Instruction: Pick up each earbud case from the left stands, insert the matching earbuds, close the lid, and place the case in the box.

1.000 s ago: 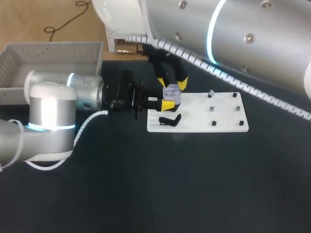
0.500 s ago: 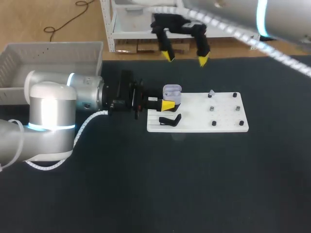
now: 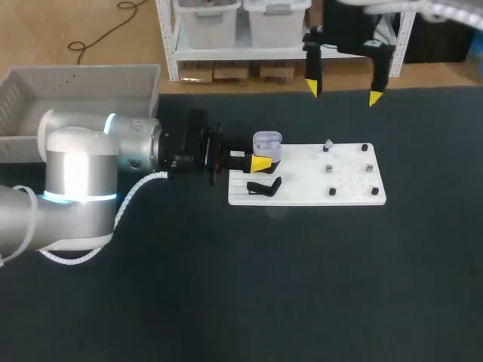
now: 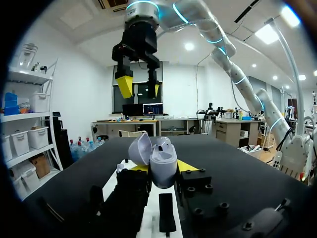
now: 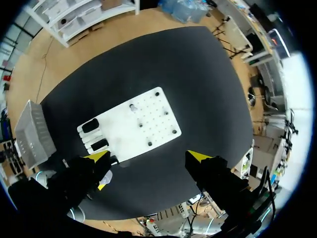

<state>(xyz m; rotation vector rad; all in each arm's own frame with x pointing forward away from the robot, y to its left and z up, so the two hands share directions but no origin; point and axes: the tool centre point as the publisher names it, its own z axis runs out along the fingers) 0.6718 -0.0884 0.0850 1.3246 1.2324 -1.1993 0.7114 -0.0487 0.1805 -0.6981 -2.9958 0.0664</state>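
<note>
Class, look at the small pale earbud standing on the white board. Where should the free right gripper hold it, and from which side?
Probably from straight above, with the jaws closing across the upper part of the earbud. It stands up from the white board with bare board around it, and the right gripper hangs open high above. Its finer shape is too small to tell.

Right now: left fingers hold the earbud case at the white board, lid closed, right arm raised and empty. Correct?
Not quite. The lid is open, flipped back from the earbud case, as the left wrist view shows. The rest holds: the left fingers grip the case at the white board, and the right fingers are raised, open and empty.
</note>
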